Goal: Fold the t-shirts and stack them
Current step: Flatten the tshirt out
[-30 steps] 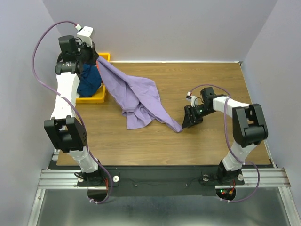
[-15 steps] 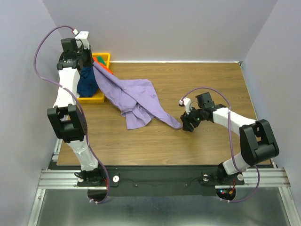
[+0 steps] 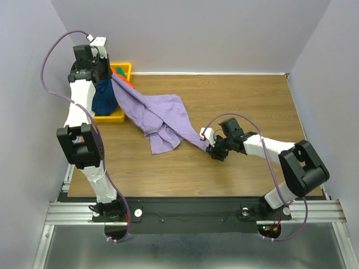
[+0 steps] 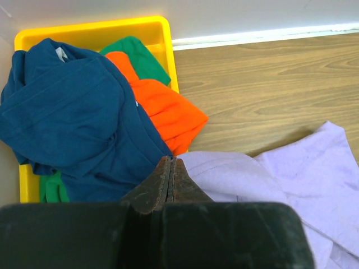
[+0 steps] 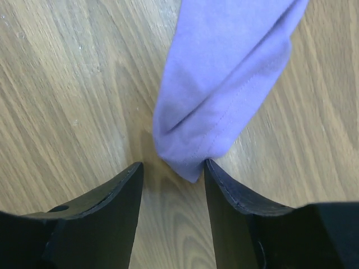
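Left gripper, its fingers pressed tight on an edge of the purple shirt, hangs above the yellow bin as I watch from my desk. The left arm stands tall at the bin's left side, its upper link reaching steeply up and its wrist tipped over the bin. From that pinch the purple shirt slopes down off the bin's right rim and spreads out on the table, trailing to a narrow tip well to the right of the bin and nearer the arm bases.

At that tip I have the right gripper low on the wood. The right arm lies stretched out almost flat, reaching leftward toward the bin. On the wrist camera the jaws stand apart, one finger on each side of the shirt's tip, which just touches the right finger.

Inside the bin, the left wrist camera shows a navy shirt heaped over the left part. An orange shirt spills over the right rim, and a green shirt lies at the far right corner.
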Motion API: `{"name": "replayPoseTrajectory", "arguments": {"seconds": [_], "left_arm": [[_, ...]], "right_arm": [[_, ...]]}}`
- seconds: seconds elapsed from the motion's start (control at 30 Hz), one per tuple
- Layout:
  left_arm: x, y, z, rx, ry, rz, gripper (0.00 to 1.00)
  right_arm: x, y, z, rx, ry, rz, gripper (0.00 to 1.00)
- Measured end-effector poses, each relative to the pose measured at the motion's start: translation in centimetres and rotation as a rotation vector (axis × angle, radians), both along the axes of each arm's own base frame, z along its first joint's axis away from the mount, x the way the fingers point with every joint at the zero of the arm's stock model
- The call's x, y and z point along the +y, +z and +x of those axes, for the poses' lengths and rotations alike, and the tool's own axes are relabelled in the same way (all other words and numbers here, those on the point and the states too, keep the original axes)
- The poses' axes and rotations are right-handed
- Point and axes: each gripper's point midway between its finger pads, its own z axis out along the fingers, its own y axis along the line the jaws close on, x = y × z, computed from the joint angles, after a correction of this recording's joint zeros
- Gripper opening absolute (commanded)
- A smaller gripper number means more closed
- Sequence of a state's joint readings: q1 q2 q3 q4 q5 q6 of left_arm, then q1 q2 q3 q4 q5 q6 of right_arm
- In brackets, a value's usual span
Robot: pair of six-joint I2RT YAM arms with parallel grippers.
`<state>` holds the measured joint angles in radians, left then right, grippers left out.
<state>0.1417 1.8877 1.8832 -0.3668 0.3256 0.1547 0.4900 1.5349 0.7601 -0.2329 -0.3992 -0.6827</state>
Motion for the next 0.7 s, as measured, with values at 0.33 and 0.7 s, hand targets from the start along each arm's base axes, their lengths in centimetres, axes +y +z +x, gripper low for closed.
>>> {"name": "replayPoseTrajectory", "arguments": {"seconds": [0.33,0.7], "left_arm": [[-0.1,0.0,0.0,-0.001,-0.007,-0.003,0.0],[-0.8,4.0,0.2,-0.075,-0.047,-0.009,0.0]], "right_arm": [[1.5,-0.1,2.1,-0.083,0.004,-0.013,0.0],[-2.7,4.1,5.5,-0.24,-0.179,-0.132,0.01]]}}
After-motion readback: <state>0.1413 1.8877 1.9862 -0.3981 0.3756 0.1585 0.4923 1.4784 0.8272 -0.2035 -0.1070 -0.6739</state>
